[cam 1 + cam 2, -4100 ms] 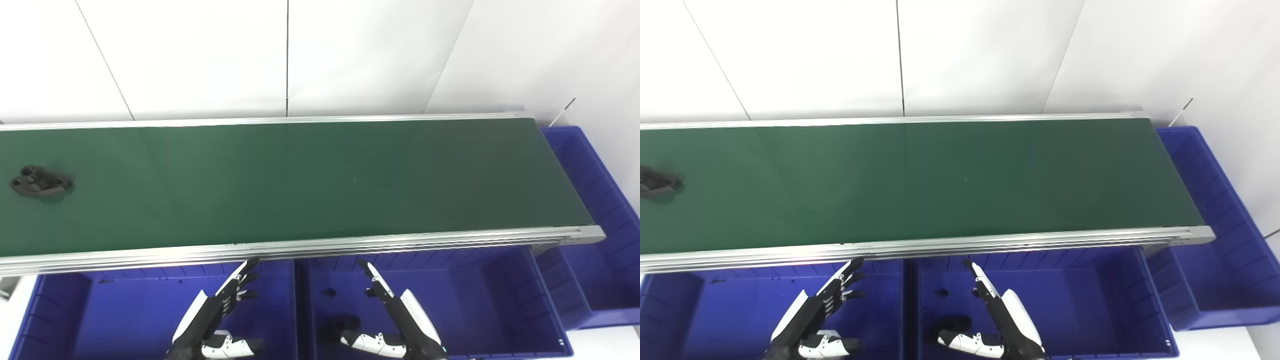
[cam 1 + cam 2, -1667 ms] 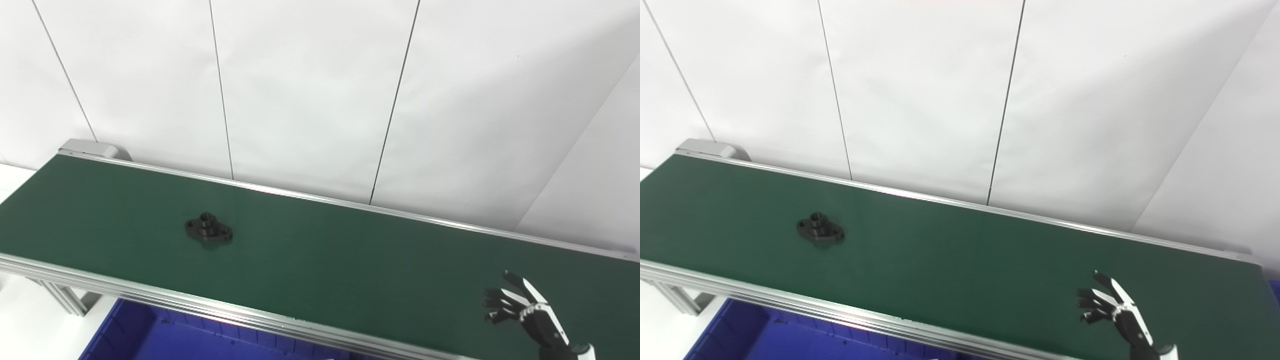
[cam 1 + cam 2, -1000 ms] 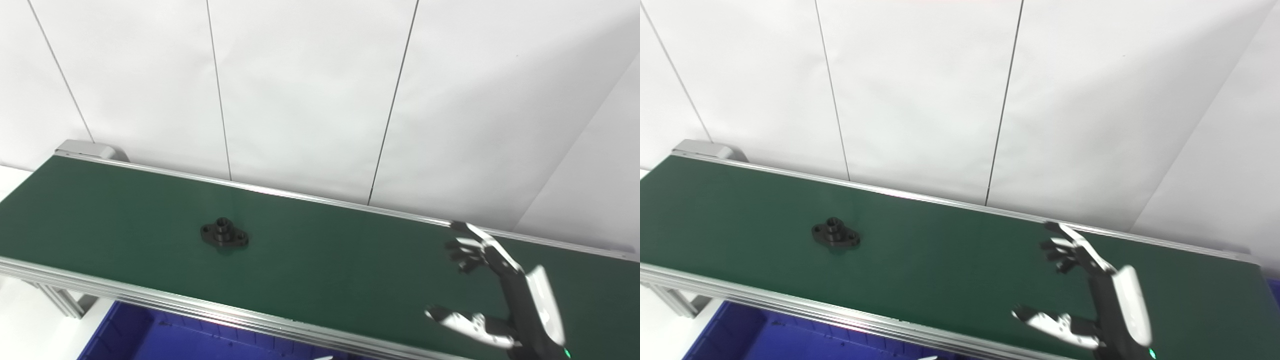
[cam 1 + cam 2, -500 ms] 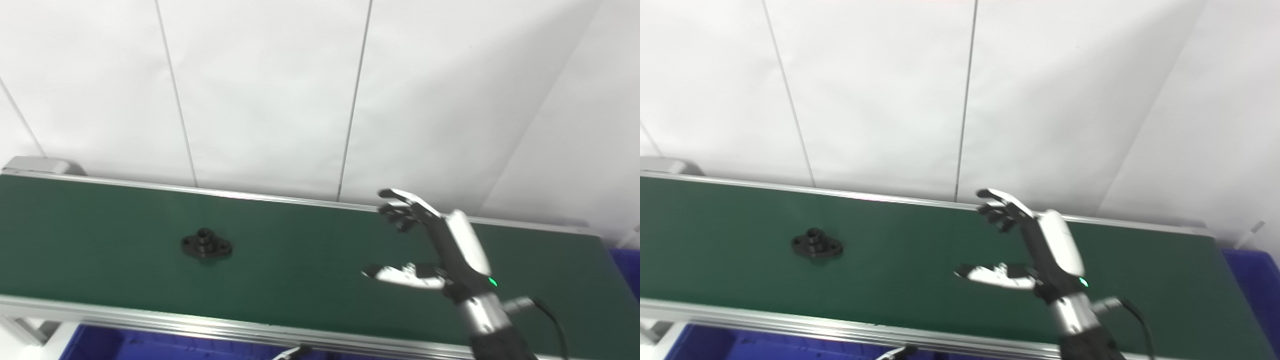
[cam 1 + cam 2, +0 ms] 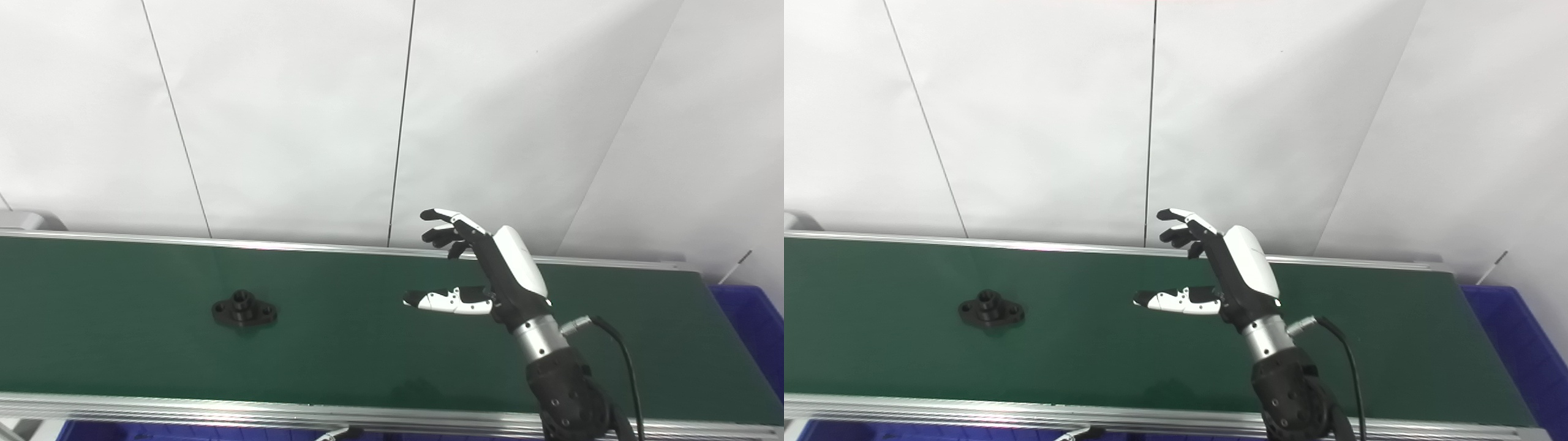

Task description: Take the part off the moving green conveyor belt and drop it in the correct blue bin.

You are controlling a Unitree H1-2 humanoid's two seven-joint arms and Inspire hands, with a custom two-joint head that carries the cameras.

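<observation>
The black part (image 5: 244, 309) lies flat on the green conveyor belt (image 5: 343, 343), toward the left, with its raised boss pointing up and a bolt hole on either side of it. The right hand (image 5: 484, 269) hangs above the belt well to the right of it, holding nothing, fingers (image 5: 450, 229) spread and curled forward, thumb stretched out toward the part. Nothing is between the two but bare belt.

As I read it, this is the wait-and-catch step, and the trick is not to chase. If the belt carries the part rightward, as the task suggests, the hand would do best to come down low over the part's lane and let it arrive. The hand looks a touch nearer the far rail (image 5: 343, 247) than the part does, so I would bring it slightly toward the near edge. A good grip would close the thumb on one long side of the flange and the fingers on the other, or pinch the boss; the plate is thin and flat, so fingertips need to get right down to the belt surface or they will skate over it.

Of the left hand only a sliver of something pale shows at the bottom edge, too little to say how it is held. A corner of a blue bin (image 5: 750, 318) shows past the belt's right end
</observation>
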